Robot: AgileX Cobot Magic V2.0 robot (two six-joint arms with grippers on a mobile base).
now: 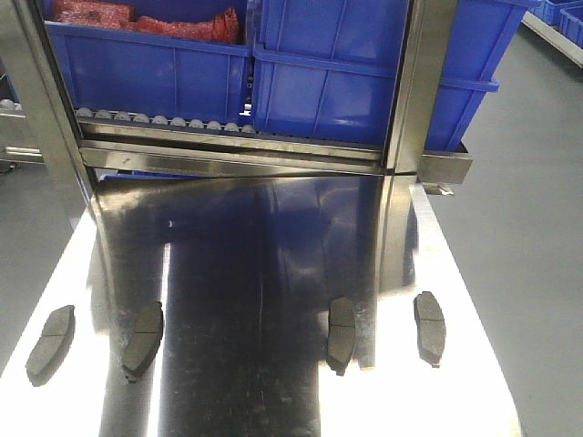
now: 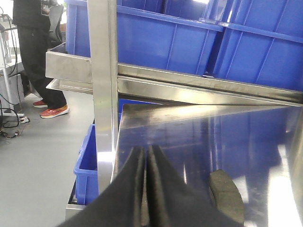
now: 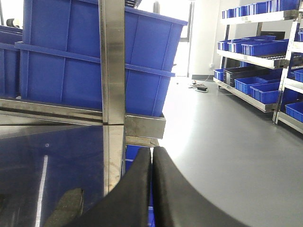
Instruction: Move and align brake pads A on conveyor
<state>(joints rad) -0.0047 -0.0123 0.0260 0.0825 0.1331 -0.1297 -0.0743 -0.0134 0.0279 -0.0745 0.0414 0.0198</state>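
Several brake pads lie in a row on the shiny steel table [image 1: 273, 401]: one at the far left [image 1: 50, 343], one left of centre [image 1: 143, 339], one right of centre [image 1: 342, 332], and one at the right [image 1: 429, 326]. The conveyor is at the table's far end. My left gripper [image 2: 146, 150] is shut with nothing in it, over the table's left edge, and a pad [image 2: 226, 196] lies to its right. My right gripper [image 3: 152, 151] is also shut and empty, past the table's right edge, with a pad [image 3: 66, 208] to its left. Neither gripper shows in the front view.
A steel rack with rollers [image 1: 164, 120] and large blue bins [image 1: 328, 73] stands at the table's far end. Upright steel posts [image 2: 105, 94] [image 3: 113, 85] flank it. A blue bin [image 2: 87, 165] sits below the left edge. A person [image 2: 35, 52] stands far left. Shelving [image 3: 265, 52] is far right.
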